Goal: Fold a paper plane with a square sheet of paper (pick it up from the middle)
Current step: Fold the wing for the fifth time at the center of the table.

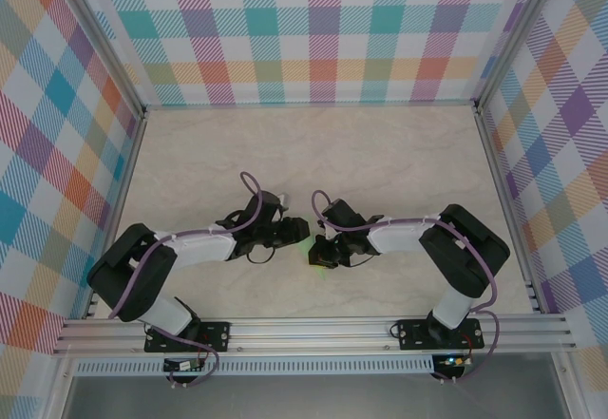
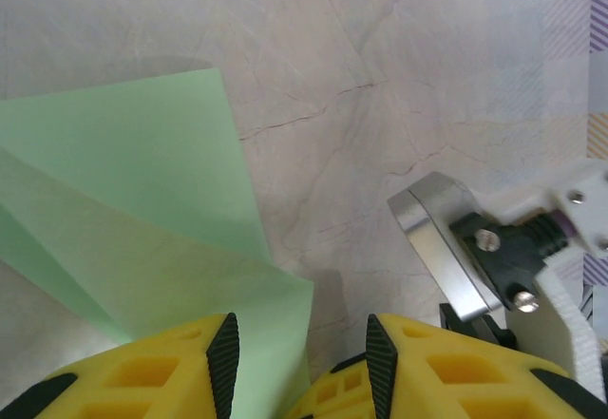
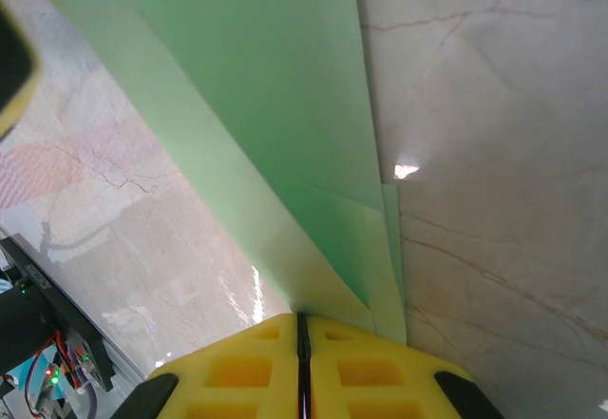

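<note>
Arm bases sit at the near edge, top view; left gripper [image 1: 288,235] and right gripper [image 1: 324,248] meet over the table [image 1: 313,153], a sliver of the square sheet of paper [image 1: 318,257] showing under the right one. Left wrist view: jaws spread, the sheet's corner raised off the table ahead of them. Right wrist view: jaws pressed together, pinching the sheet's lifted edge.

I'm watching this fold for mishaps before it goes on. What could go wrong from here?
1. The right hand is shut on just the near edge of the folded paper; a pull could tear or crease it.
2. The left hand is open with the paper mostly off to one side of its gap, so closing might catch only a corner.
3. The hands sit close together; they could bump.
</note>
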Controlling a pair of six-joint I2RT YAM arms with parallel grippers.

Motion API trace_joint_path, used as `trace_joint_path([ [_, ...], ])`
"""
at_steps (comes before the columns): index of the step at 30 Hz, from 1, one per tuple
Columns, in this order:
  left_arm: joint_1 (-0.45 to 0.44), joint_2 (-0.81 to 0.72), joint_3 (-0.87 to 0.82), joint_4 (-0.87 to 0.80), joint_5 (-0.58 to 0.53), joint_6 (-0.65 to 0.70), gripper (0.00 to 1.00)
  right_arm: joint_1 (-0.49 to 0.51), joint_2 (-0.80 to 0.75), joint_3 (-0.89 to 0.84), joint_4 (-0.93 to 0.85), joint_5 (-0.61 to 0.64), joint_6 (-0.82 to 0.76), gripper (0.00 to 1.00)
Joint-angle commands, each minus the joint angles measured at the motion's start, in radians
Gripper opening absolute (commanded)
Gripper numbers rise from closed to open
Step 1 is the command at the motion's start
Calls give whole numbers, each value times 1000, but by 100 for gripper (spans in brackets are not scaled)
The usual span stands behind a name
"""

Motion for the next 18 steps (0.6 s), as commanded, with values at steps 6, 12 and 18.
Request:
trace_joint_path([
  [6,-12,82,3,81,-15,-17,39,11,71,-55,-87,57,19,9],
  [12,-5,141,14,48,-85,-32,24,11,76,-66,-87,61,21,9],
  [18,23,162,0,18,-115,-32,20,11,75,-71,-97,60,14,9],
])
